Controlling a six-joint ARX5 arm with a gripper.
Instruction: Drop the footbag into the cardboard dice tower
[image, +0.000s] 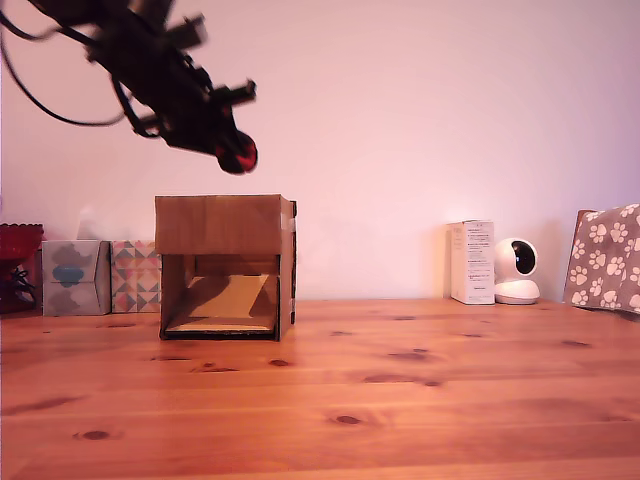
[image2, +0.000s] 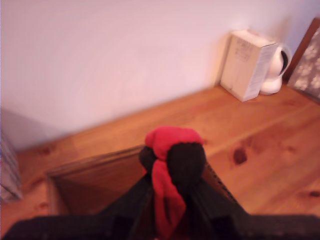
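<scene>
Footbag (image: 238, 153), red and black, sits pinched between the closed jaws of the gripper (image: 232, 150), which hangs in the air above the cardboard dice tower (image: 225, 265). In the exterior view the ball is over the tower's top, toward its right side, with a clear gap of air between ball and cardboard. The wrist view shows the footbag (image2: 172, 160) squeezed by the dark fingers (image2: 137, 202), with the tower's open top (image2: 95, 182) directly beneath and behind it. The arm slants down from the tower's upper left. Judging from this, releasing should let the ball fall into the opening, though it sits close to the rim.
</scene>
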